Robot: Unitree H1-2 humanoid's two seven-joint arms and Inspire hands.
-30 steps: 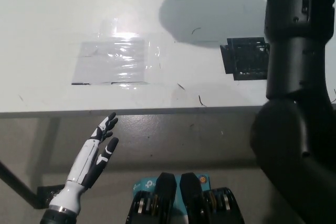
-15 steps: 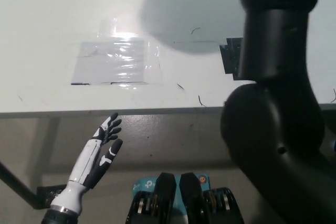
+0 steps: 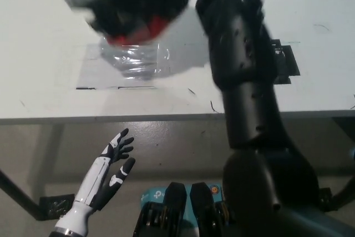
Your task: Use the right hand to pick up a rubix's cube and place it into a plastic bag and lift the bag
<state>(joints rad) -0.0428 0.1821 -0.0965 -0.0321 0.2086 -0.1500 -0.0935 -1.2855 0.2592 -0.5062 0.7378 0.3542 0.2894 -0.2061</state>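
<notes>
My black right hand point(image 3: 136, 1) is blurred at the upper left and hangs well above the clear plastic bag point(image 3: 125, 65), which lies flat on the white table point(image 3: 44, 31). The hand is shut on the rubik's cube point(image 3: 152, 26), of which only red patches show between the fingers. The black right arm crosses the picture from the bottom right and covers the table's middle. My white left hand point(image 3: 111, 165) rests open below the table's front edge at the lower left.
A black square object point(image 3: 287, 62) lies on the table at the right, partly behind the right arm. The table's front edge point(image 3: 111, 119) runs across the picture's middle, with grey floor below it.
The right arm has swung from the right side leftward across the table, bringing the hand and cube over the bag. The left hand has barely moved.
</notes>
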